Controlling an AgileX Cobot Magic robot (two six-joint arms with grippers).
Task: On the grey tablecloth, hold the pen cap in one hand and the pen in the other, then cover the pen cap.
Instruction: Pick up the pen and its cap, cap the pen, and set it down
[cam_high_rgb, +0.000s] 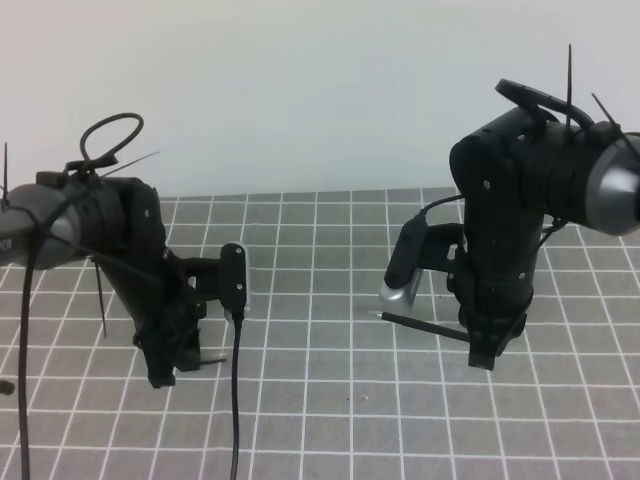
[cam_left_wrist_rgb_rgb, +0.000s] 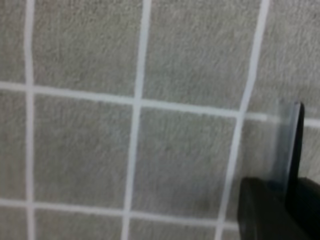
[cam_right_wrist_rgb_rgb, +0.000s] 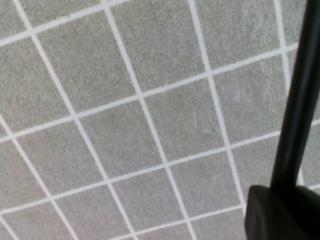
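The grey tablecloth (cam_high_rgb: 330, 420) with its white grid covers the table. My left gripper (cam_high_rgb: 172, 368) points down at the cloth on the left, shut on the pen cap (cam_high_rgb: 212, 360), which sticks out to its right. In the left wrist view the translucent, dark-edged pen cap (cam_left_wrist_rgb_rgb: 289, 145) rises out of a dark finger (cam_left_wrist_rgb_rgb: 267, 210) at the lower right. On the right, my right gripper (cam_high_rgb: 485, 352) is shut on the black pen (cam_high_rgb: 420, 325), held just above the cloth with its tip pointing left. The pen's shaft (cam_right_wrist_rgb_rgb: 300, 100) runs up from a finger (cam_right_wrist_rgb_rgb: 280, 215) in the right wrist view.
A black cable (cam_high_rgb: 237, 400) hangs from the left wrist camera (cam_high_rgb: 233, 278) down across the cloth to the front edge. The right wrist camera (cam_high_rgb: 405, 265) juts out left of the right arm. A small dark object (cam_high_rgb: 5, 385) lies at the left edge. A white wall stands behind.
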